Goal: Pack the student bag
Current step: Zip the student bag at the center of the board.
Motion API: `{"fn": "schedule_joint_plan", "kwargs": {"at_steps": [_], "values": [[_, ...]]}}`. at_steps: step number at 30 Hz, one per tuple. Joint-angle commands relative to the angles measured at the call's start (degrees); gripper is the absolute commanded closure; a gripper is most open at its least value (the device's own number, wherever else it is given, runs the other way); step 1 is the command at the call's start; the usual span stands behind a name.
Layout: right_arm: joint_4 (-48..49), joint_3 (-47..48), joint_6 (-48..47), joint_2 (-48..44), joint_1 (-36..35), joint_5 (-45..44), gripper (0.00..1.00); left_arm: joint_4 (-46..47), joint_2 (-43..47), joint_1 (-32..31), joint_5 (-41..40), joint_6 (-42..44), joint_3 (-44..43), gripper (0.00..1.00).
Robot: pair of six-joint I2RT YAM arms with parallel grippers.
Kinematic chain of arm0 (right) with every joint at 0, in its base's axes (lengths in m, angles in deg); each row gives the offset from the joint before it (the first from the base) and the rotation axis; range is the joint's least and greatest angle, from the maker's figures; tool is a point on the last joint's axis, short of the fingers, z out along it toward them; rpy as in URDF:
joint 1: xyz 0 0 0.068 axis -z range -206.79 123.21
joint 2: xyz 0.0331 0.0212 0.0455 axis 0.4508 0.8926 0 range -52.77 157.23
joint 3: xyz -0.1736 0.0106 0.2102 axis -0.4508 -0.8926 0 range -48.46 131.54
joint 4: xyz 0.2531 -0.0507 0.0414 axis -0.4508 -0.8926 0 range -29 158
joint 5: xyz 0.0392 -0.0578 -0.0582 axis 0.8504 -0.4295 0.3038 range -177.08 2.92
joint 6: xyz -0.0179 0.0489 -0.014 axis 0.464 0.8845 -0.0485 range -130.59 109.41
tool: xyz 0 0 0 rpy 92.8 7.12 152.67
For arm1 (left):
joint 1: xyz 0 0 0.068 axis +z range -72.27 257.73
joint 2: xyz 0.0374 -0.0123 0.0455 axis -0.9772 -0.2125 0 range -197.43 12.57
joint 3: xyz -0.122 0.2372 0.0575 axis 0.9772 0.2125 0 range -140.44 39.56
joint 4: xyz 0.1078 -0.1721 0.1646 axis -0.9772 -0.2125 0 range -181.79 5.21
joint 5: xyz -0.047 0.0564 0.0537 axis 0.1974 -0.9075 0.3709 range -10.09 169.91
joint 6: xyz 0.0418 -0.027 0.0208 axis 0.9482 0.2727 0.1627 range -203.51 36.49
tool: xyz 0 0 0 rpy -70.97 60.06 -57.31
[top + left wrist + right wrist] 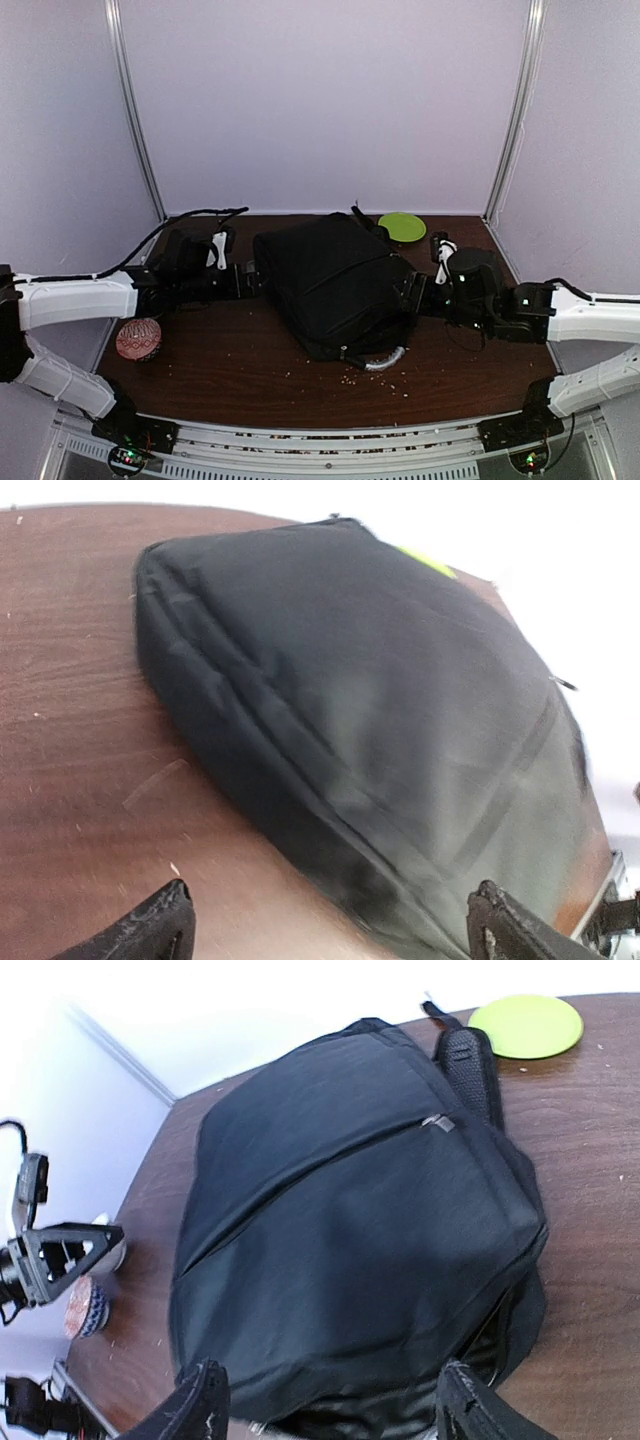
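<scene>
Student bag point(335, 285), interior unseen

Black student bag point(335, 280) lying flat between the two sets of jaws.
Large fabric backpack, front panel up on the brown tabletop point(230, 350), just ahead of the spread left jaws and right jaws. Its front zipper point(435, 1120) is shut. The padded shoulder strap point(465, 1065) lies at the end far from the right jaws, and the grey handle point(388, 360) curls out beside them.

Overhead, opposed wrist close-ups: common student bag point(335, 285)
</scene>
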Motion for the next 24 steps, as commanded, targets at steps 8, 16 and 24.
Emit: {"fn": "schedule_joint_plan", "kwargs": {"at_steps": [8, 16, 24], "values": [[0.58, -9.34, 5.48, -1.05, -18.06, -18.17, 0.28, -13.06, 12.13, -13.88, -23.48, -17.99, 7.48, 0.02], [-6.25, -1.43, 5.05, 3.31, -28.85, -35.65, 0.26, -3.10, 19.14, -14.99, -19.15, -21.20, 15.21, 0.02], [-3.27, -1.63, 7.00, 3.50, -26.33, -29.78, 0.00, 2.17, 14.44, -21.91, -16.85, -18.08, 10.92, 0.02]]}}
